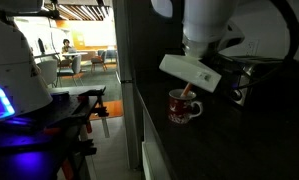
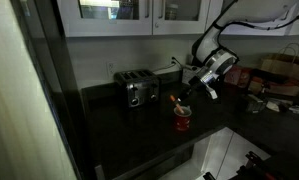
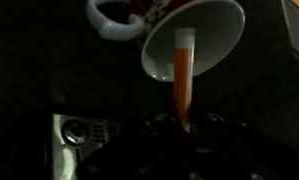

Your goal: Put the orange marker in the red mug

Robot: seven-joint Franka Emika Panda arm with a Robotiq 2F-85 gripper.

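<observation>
The red mug [image 1: 181, 109] stands on the dark counter; it shows in both exterior views [image 2: 181, 121]. In the wrist view its white inside [image 3: 221, 40] faces the camera, handle at the upper left. The orange marker [image 3: 183, 80] runs from my gripper [image 3: 182, 128] into the mug's mouth, whitish end inside. My gripper [image 1: 193, 88] hangs just above the mug, tilted, and also shows in an exterior view [image 2: 192, 90]. Its dark fingers appear shut on the marker's near end.
A silver four-slot toaster [image 2: 139, 90] stands beside the mug and shows at the lower left of the wrist view [image 3: 81, 138]. A brown paper bag [image 2: 283, 72] and small items sit further along the counter. The counter edge [image 1: 141, 120] drops to the floor.
</observation>
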